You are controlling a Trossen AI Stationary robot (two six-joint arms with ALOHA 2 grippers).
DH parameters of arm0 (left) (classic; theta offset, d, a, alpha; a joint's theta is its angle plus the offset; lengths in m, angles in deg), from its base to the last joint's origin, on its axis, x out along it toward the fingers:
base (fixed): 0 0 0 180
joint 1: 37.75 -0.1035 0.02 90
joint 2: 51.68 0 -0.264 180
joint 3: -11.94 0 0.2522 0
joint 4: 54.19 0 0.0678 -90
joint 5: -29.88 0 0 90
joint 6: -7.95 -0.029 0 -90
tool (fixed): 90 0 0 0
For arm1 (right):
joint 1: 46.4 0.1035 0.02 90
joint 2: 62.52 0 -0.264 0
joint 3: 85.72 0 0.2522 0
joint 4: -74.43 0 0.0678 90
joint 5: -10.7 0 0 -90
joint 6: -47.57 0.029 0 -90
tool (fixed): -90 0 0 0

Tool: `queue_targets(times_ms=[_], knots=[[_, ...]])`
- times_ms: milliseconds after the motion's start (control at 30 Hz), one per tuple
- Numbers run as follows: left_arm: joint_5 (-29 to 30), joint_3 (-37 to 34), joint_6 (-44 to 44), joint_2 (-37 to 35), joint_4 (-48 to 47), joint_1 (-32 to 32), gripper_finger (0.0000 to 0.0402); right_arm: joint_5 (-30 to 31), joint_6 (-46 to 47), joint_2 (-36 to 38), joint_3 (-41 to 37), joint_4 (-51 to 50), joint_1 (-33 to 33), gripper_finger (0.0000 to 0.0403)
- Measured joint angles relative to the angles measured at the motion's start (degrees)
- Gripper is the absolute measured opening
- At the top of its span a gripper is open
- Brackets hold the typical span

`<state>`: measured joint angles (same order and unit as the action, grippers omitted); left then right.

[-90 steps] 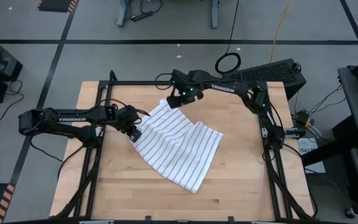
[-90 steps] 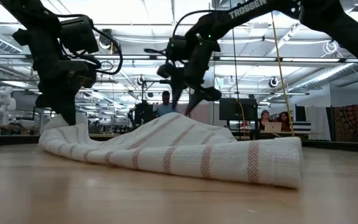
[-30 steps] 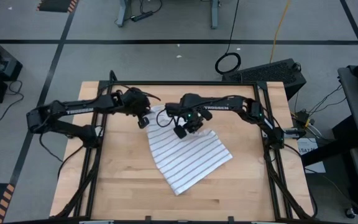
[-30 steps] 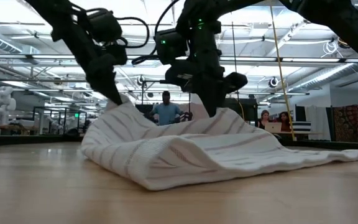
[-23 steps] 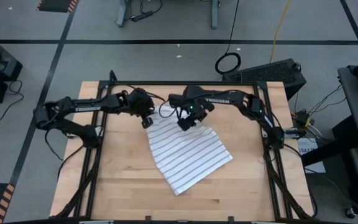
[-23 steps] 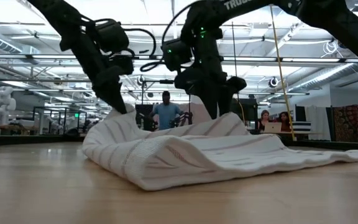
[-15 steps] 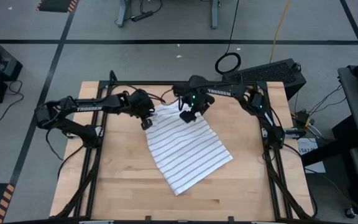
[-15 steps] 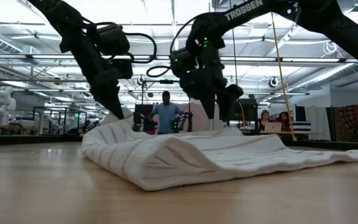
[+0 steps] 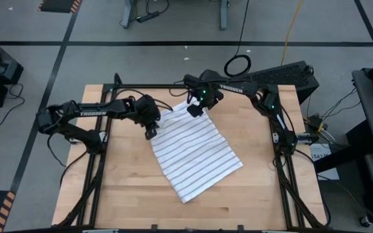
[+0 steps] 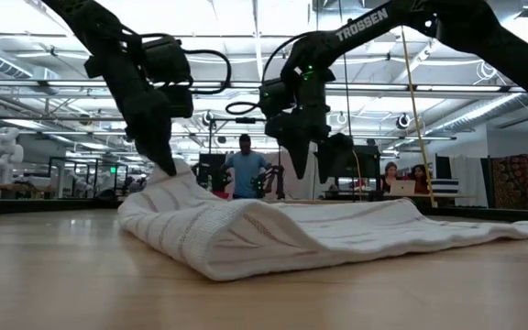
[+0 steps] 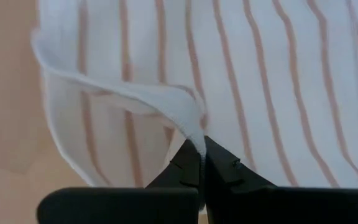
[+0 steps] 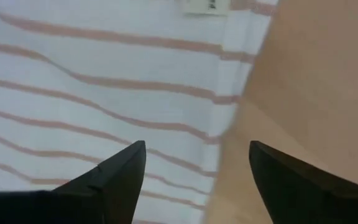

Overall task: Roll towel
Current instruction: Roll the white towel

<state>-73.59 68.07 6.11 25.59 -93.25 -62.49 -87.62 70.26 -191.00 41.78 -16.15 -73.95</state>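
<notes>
Towel (image 9: 194,150): white, thin dark stripes, lying mid-bench (image 9: 128,200), long axis diagonal from far-left to near-right. Left end effector (image 9: 150,131) pinches its raised corner; right end effector (image 9: 193,109) hovers, fingers wide.

One striped towel (image 9: 192,153) lies on one wooden surface (image 9: 128,194); two dark arms reach over it, each with one claw: the left claw (image 9: 150,131); the right claw (image 9: 195,109); one small tag (image 12: 206,5) on the towel.
</notes>
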Motion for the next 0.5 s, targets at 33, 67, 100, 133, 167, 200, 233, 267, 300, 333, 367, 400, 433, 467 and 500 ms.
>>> queue_targets(times_ms=[33,67,100,133,167,200,233,267,300,333,367,400,433,467,500], knots=[[-0.79,0.0,0.0,0.0,-0.64,0.13,0.0,2.1,-1.06,0.0,0.0,-0.58,0.64,0.0271],[-1.62,0.0,0.0,0.0,-1.4,0.28,0.0,4.19,-1.68,0.0,0.0,-1.14,1.44,0.0268],[-2.12,0.0,0.05,-0.02,-2.2,0.44,0.0,5.45,-2.14,0.0,0.0,-1.5,2.36,0.0265],[-2.29,0.0,0.39,-0.02,-2.83,0.56,0.0,5.63,-2.4,0.0,0.0,-1.49,3.2,0.0262],[-2.32,0.0,1.02,-0.02,-3.14,0.62,0.0,5.27,-2.44,0.0,0.0,-1.41,3.95,0.0259],[-2.15,0.0,1.46,-0.02,-3.24,0.57,0.0,4.93,-2.38,0.0,0.0,-1.81,4.79,0.0257],[-1.7,0.0,1.86,-0.02,-3.25,0.55,0.0,4.61,-2.34,0.15,0.0,-2.48,5.62,0.0254],[-1.17,0.0,2.62,-0.02,-3.26,0.54,0.0,4.37,-2.43,0.52,0.0,-3.52,6.48,0.0252],[-0.67,0.0,3.04,-0.02,-3.28,0.55,0.0,4.36,-2.46,1.07,0.0,-4.22,7.33,0.0251],[-0.05,0.06,3.15,-0.02,-3.39,0.51,0.0,4.5,-2.42,2.03,0.0,-5.06,8.06,0.025],[0.59,0.22,3.42,-0.02,-3.57,0.48,0.0,4.95,-2.39,3.25,0.0,-5.93,8.73,0.0249],[1.44,0.43,3.58,-0.02,-3.56,0.46,0.0,5.11,-2.39,4.54,0.0,-6.91,9.45,0.0248],[2.39,0.67,4.02,-0.04,-3.49,0.4,0.0,5.26,-2.2,5.85,0.0,-8.18,10.21,0.0247],[3.65,0.92,4.08,-0.04,-3.43,0.38,0.0,5.74,-1.3,7.2,0.0,-9.28,10.98,0.0247],[4.5,1.11,4.1,-0.04,-3.45,0.38,0.0,6.57,-0.03,8.64,-0.12,-10.18,11.82,0.0246]])
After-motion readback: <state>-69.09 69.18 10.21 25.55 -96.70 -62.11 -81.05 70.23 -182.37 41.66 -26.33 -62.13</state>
